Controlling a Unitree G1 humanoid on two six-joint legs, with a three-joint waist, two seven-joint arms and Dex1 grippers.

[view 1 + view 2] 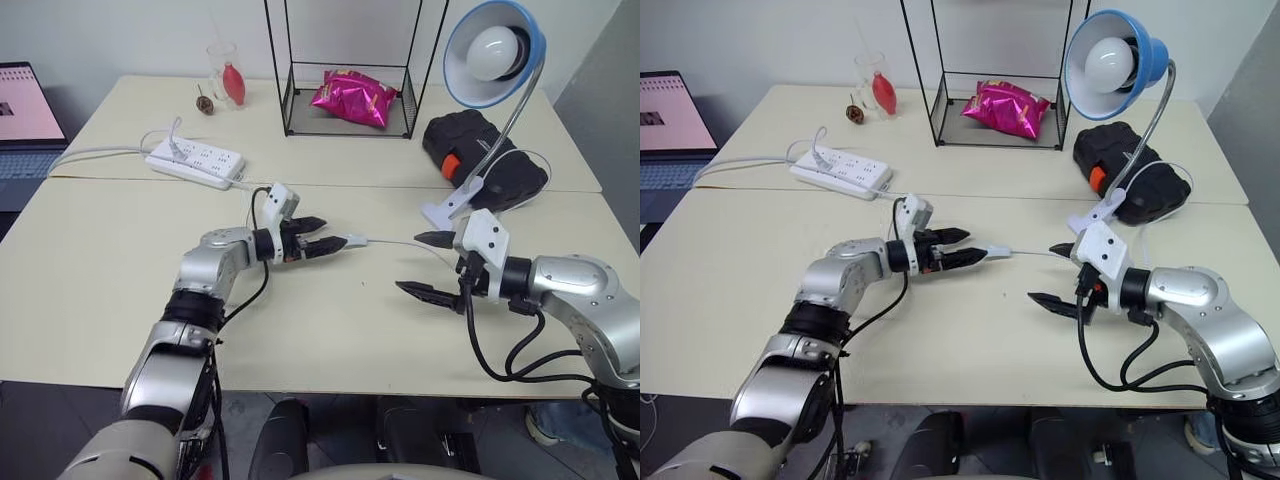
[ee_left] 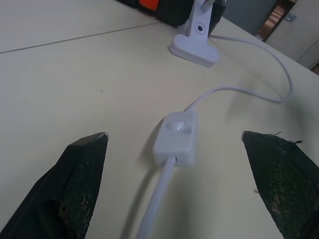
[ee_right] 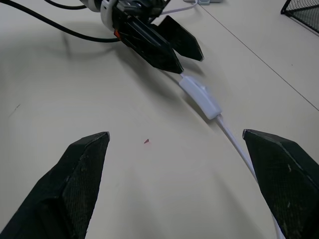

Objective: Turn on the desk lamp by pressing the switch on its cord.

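The desk lamp (image 1: 495, 50) stands at the back right, its blue shade and white bulb up on a silver gooseneck above the white clamp base (image 1: 445, 212). Its thin white cord (image 1: 400, 243) runs left across the table to the small white switch (image 1: 355, 241), which lies flat. My left gripper (image 1: 330, 235) is open, its black fingertips just short of the switch (image 2: 177, 137) and straddling the cord behind it. My right gripper (image 1: 408, 262) is open too, hovering to the right of the switch (image 3: 200, 97) and pointing toward it, nothing between its fingers.
A white power strip (image 1: 195, 163) lies at the back left, with a laptop (image 1: 25, 110) at the far left edge. A black wire rack holding a pink bag (image 1: 352, 98), a glass (image 1: 228, 75) and a black case (image 1: 480, 150) line the back.
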